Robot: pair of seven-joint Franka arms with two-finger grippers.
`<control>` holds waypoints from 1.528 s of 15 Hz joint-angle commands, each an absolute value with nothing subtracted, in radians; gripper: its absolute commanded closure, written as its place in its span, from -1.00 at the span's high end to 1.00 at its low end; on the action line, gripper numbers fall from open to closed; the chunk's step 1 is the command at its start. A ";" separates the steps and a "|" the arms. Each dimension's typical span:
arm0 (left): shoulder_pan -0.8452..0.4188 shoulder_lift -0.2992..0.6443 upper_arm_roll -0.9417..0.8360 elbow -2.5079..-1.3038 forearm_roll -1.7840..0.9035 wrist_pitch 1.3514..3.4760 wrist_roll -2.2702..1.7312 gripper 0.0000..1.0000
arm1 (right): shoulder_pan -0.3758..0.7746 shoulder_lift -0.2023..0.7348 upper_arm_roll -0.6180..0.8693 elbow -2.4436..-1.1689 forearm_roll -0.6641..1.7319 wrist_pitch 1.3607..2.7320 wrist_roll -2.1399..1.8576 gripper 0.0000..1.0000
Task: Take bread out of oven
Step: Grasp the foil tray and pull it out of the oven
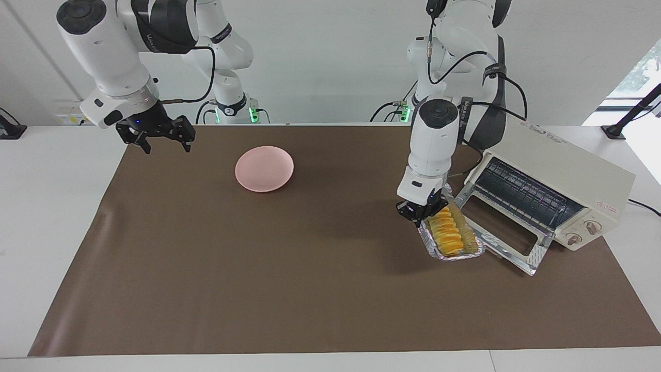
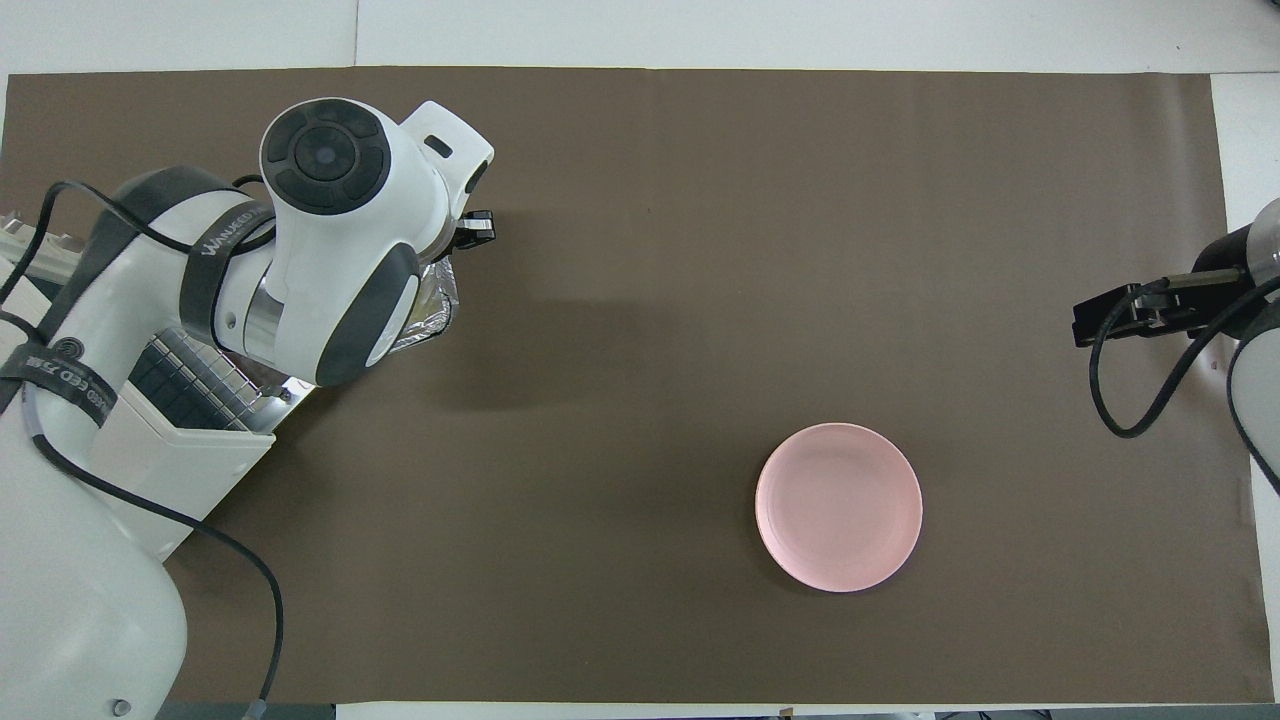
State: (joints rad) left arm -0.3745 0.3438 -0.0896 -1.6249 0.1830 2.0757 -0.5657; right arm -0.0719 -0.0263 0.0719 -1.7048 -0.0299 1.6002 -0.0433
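I see my left gripper (image 1: 424,211) clamped on the foil tray (image 1: 454,243) carrying the bread (image 1: 447,232), raised beside the oven (image 1: 557,181)'s open door at the mat's left-arm end. My right gripper (image 1: 161,139) waits spread wide over the mat's right-arm end near the pink plate (image 1: 264,168).

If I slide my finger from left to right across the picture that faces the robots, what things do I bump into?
Right gripper → pink plate → left gripper → foil tray with the bread → oven.
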 commanded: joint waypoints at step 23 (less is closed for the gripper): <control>-0.539 0.405 -0.051 -1.568 0.023 2.134 -0.678 1.00 | -0.081 -0.034 0.078 -1.706 -0.034 1.585 -0.049 1.00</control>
State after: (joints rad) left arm -0.6090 0.4864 -0.0579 -1.5532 0.0720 2.1710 -0.6843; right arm -0.0719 -0.0263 0.0719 -1.7048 -0.0299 1.6002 -0.0433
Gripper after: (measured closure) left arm 0.181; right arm 0.000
